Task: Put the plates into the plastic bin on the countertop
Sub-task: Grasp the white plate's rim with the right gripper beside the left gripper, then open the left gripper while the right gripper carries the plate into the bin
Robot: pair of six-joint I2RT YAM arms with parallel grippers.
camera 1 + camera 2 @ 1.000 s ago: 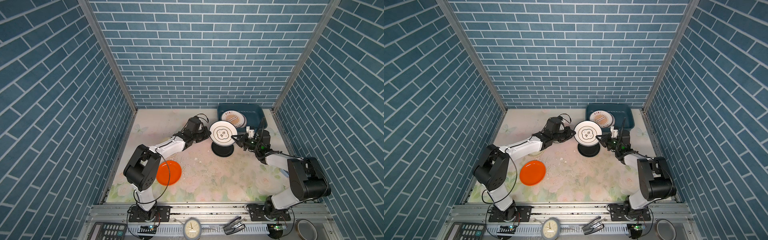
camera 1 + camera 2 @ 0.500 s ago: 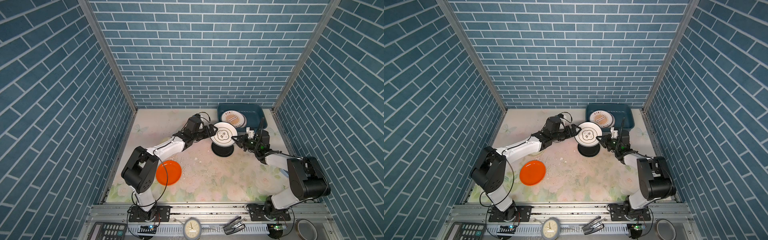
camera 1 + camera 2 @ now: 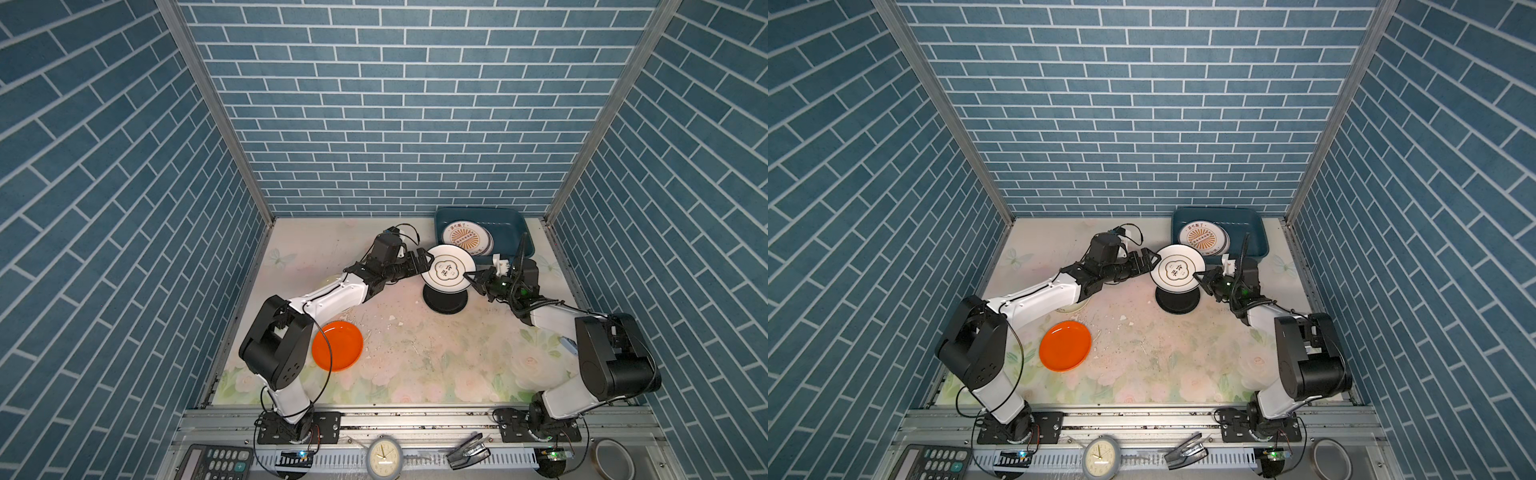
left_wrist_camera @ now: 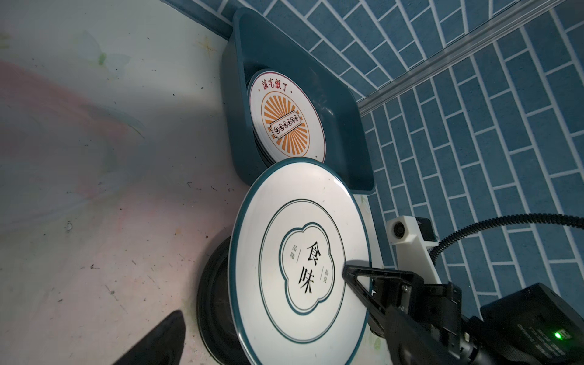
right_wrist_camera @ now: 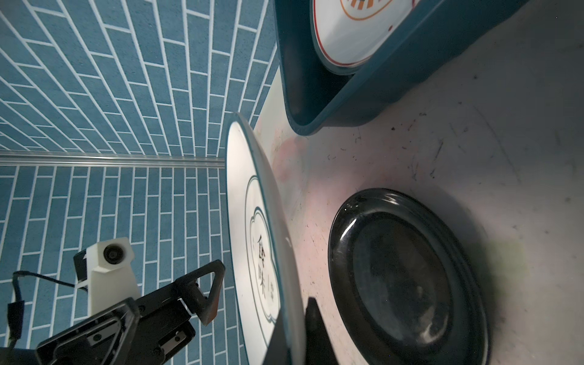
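A white plate [image 3: 448,272] [image 3: 1177,272] with a teal rim and black characters hangs tilted above a black plate [image 3: 444,300] [image 5: 407,278] on the countertop [image 3: 415,357]. My right gripper [image 3: 470,276] [image 5: 295,319] is shut on the white plate's right rim. Just off its left rim stands my left gripper [image 3: 424,261] [image 3: 1152,262], open and apart from it. An orange plate [image 3: 337,345] lies near the left arm's base. The plastic bin [image 3: 511,224] [image 4: 335,104] at the back right holds a stack of plates [image 3: 465,237] topped by an orange sunburst print.
A pale round dish [image 3: 1077,307] shows partly under my left forearm. Small chips and crumbs dot the countertop's middle. On the front rail lie a calculator [image 3: 216,461], a clock [image 3: 384,457], a black clip [image 3: 467,451] and a tape roll [image 3: 611,457].
My left gripper has opened and let go of the white plate's left rim. The plate stays in my right gripper and has sunk slightly.
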